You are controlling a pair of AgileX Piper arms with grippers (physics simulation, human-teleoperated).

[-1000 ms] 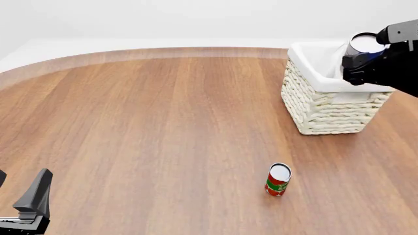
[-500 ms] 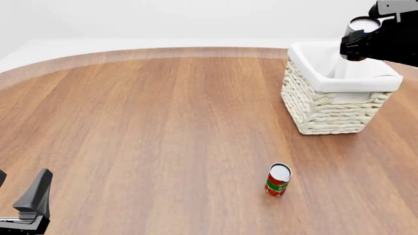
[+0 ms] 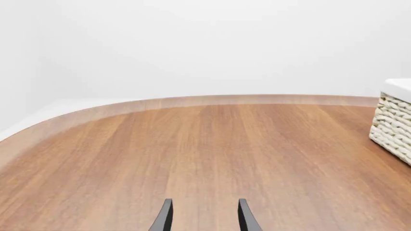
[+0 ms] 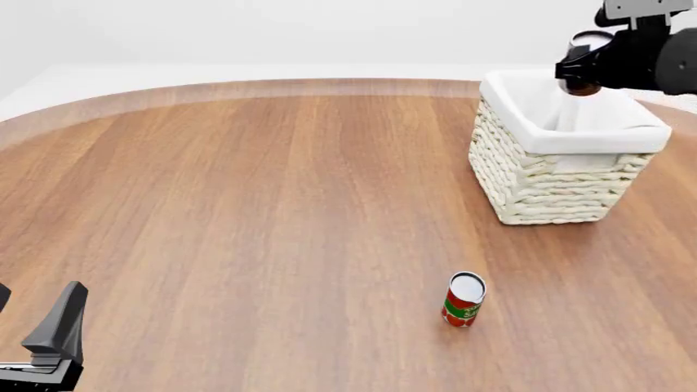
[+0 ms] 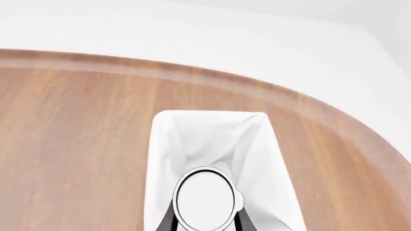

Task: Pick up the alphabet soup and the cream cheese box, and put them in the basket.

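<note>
Silver-topped alphabet soup [image 5: 205,198] clamped in right gripper [image 5: 204,222], over the basket [image 4: 523,184] at 1 o'clock — next: release. Left gripper [image 3: 204,215] apart, idle.

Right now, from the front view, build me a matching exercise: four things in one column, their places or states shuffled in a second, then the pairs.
Things:
1. red and green labelled can
2. silver-topped alphabet soup can
3. cream-white woven basket
4. left gripper

Places or states:
A. far right on the table, white liner over its rim
B. open, holding nothing
C. upright on the wood, near side, alone
D. gripped between the right gripper fingers, above the basket

Pairs: 1-C, 2-D, 3-A, 4-B
</note>
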